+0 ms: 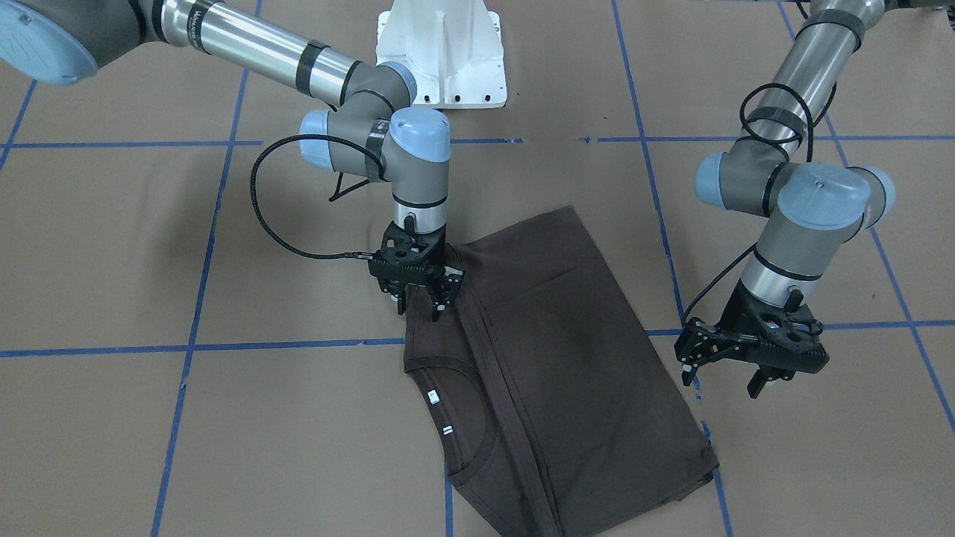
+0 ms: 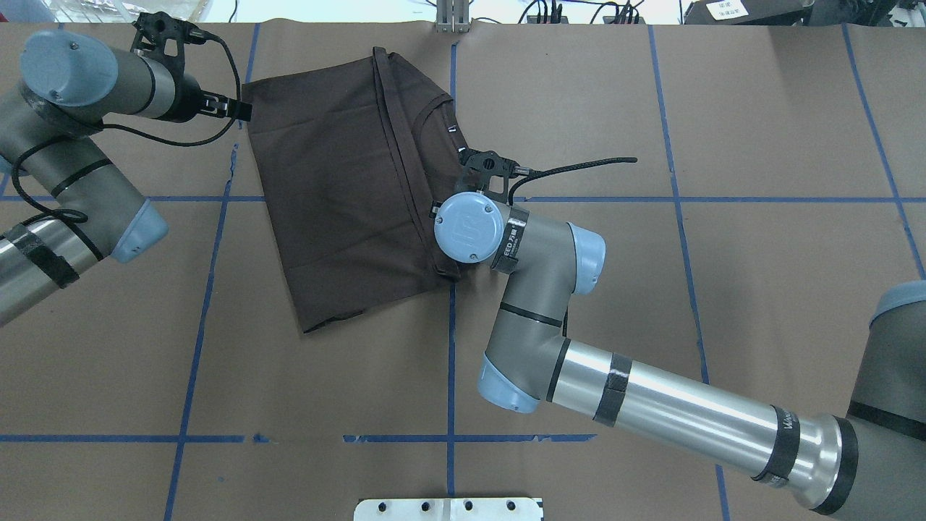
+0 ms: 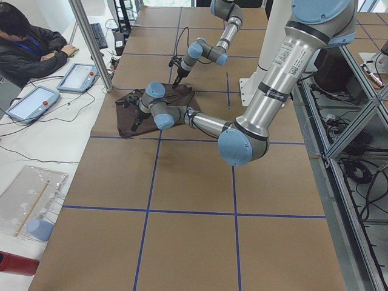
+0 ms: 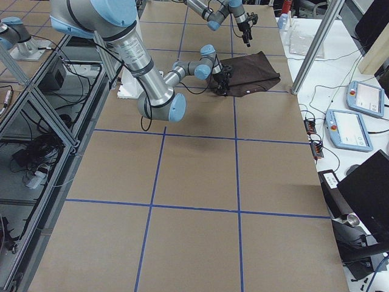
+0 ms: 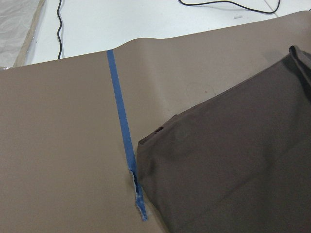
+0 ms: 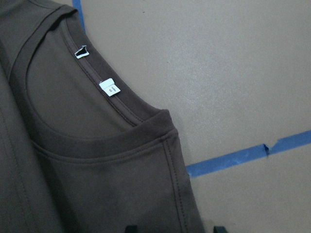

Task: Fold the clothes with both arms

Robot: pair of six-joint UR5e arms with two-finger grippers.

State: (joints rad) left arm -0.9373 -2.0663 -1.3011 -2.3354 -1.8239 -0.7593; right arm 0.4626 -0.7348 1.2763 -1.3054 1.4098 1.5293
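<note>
The dark brown T-shirt [image 1: 567,350] lies folded lengthwise on the brown paper, with the collar [image 1: 477,425] and white neck label [image 1: 433,397] showing; it also shows in the overhead view [image 2: 340,188]. My right gripper [image 1: 422,307] is open and points down over the shirt's shoulder edge beside the collar. In the right wrist view its fingertips [image 6: 129,228] straddle that edge [image 6: 170,160]. My left gripper [image 1: 720,373] is open and empty, raised beside the shirt's opposite long edge, near a corner [image 2: 249,90]. The left wrist view shows that corner [image 5: 160,136] lying flat.
The white pedestal base [image 1: 440,52] stands at the robot's side of the table. Blue tape lines [image 1: 283,345] grid the paper. The shirt lies near the table's far edge [image 2: 448,25]. An operator [image 3: 30,42] with tablets [image 3: 76,76] sits beyond that edge, by a metal pole [image 3: 91,42].
</note>
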